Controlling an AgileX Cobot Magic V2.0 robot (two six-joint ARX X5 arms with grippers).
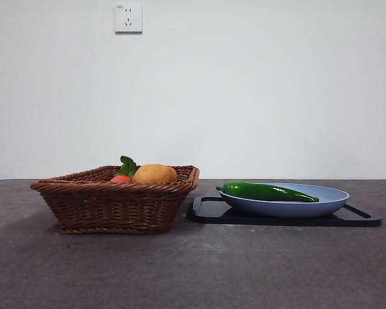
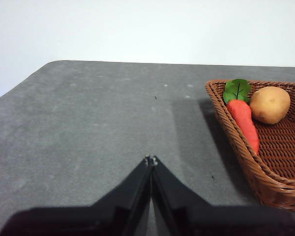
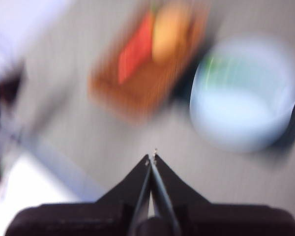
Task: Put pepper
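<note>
Wicker basket at left: potato and carrot inside, pepper absent. Pepper seen at right, lying flat on blue plate over black tray; long, glossy, dark green, tapered. Task judged done if plate is goal. Left gripper and right gripper closed, nothing held.

On the counter, the wicker basket sits at 9 o'clock of the plate. The plate rests on a tray; the pepper lies in it. A carrot and potato lie in the basket.
</note>
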